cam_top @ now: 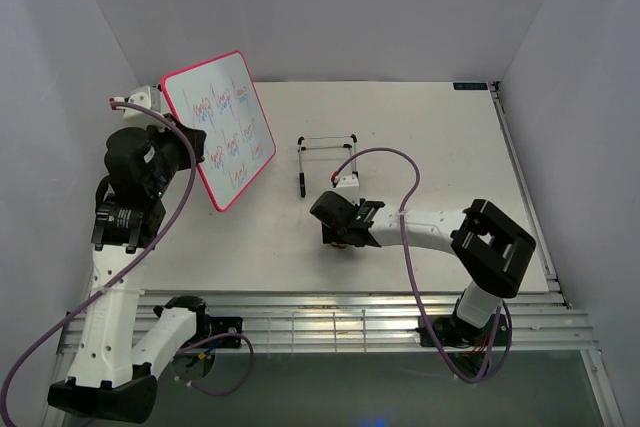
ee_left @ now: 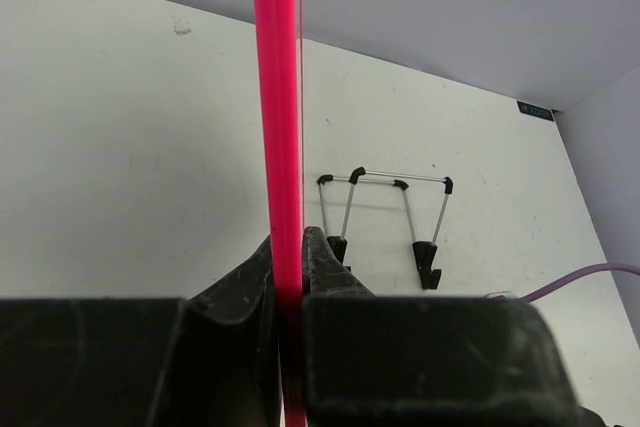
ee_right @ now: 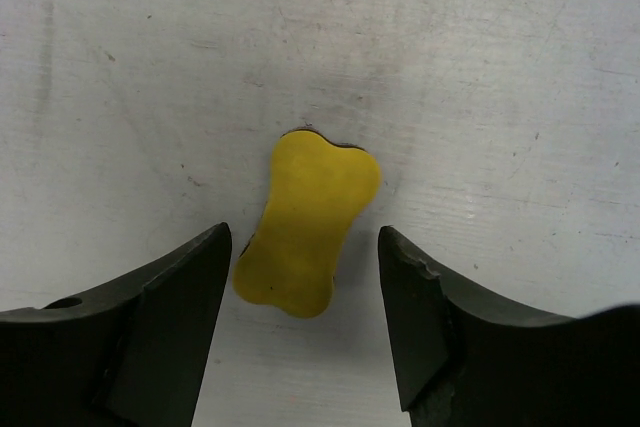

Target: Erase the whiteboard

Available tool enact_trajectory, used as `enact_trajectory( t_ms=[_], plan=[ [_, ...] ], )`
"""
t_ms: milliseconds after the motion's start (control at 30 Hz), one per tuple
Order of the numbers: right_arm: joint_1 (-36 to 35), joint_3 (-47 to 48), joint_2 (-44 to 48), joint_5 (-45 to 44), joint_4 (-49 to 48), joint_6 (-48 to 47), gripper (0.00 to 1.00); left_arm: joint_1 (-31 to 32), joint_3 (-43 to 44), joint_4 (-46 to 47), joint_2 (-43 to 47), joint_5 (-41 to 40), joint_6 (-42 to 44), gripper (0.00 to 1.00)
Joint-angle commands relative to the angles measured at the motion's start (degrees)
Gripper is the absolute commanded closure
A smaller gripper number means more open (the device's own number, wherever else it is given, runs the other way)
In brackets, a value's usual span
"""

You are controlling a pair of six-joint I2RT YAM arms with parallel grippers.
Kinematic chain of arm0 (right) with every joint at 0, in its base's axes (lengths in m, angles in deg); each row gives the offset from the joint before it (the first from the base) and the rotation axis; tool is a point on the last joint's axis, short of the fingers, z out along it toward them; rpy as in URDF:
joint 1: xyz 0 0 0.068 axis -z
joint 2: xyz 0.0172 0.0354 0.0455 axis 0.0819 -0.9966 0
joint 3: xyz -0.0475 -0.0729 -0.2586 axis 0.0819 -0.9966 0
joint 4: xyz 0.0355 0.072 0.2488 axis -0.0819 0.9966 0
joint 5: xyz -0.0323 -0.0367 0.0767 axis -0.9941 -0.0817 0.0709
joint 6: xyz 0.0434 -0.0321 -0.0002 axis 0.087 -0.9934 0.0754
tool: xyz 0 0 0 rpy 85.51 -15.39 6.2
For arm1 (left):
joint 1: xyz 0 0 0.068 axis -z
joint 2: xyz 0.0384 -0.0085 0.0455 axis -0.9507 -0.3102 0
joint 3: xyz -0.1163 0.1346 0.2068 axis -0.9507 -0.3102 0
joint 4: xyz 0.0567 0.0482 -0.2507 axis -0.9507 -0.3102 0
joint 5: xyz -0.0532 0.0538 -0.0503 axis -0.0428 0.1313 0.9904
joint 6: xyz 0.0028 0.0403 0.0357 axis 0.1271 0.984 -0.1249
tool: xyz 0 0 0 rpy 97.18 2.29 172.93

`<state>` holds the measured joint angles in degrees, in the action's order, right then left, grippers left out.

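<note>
Flat rectangular white board (cam_top: 225,127): pink-red frame, white face bearing red and blue scribbles in a grid of patches. Small bone-shaped eraser block (ee_right: 308,232): plain yellow. Thin wire stand (ee_left: 424,259): silver rods, black tips. Matte table top (cam_top: 430,137): off-white, faintly scuffed.

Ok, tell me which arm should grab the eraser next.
Right, most likely. The right gripper hangs open over the eraser on the table, a finger each side, not touching. The left gripper is shut on the whiteboard edge, holding it up.

Thin silver wire stand (ee_left: 427,257) lying mid-table, yellow eraser (ee_right: 307,227) (bone-shaped) flat on white table (cam_top: 430,147)
</note>
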<state>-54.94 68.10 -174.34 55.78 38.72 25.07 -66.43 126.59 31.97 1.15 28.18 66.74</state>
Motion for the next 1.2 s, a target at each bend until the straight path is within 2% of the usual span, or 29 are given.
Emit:
enact_trajectory(
  t_ms=[0,167,333,800,967,1167],
  plan=[
    [-0.13,2.16,-0.78,-2.54,0.71,1.48,0.34,0.92,1.1,8.12,3.23,-2.08,1.17,1.0],
    [-0.13,2.16,-0.87,-2.63,-0.17,1.83,0.43,1.71,0.57,8.73,3.33,-4.1,2.05,1.0],
    [-0.22,1.72,-1.92,-2.98,-0.34,2.8,0.47,1.97,-0.05,9.08,3.24,-3.4,2.13,1.0],
    [-0.22,0.75,-2.1,-3.42,-0.7,3.32,0.48,2.24,0.13,9.17,3.24,-3.05,2.4,1.0],
    [-0.13,0.49,-2.19,-3.86,-0.79,3.41,0.53,2.5,0.22,9.17,3.33,-2.96,2.66,1.0],
    [-0.13,0.66,-2.45,-4.04,-0.79,3.67,0.54,2.5,-0.13,9.26,3.5,-2.96,2.92,1.0]
  ],
)
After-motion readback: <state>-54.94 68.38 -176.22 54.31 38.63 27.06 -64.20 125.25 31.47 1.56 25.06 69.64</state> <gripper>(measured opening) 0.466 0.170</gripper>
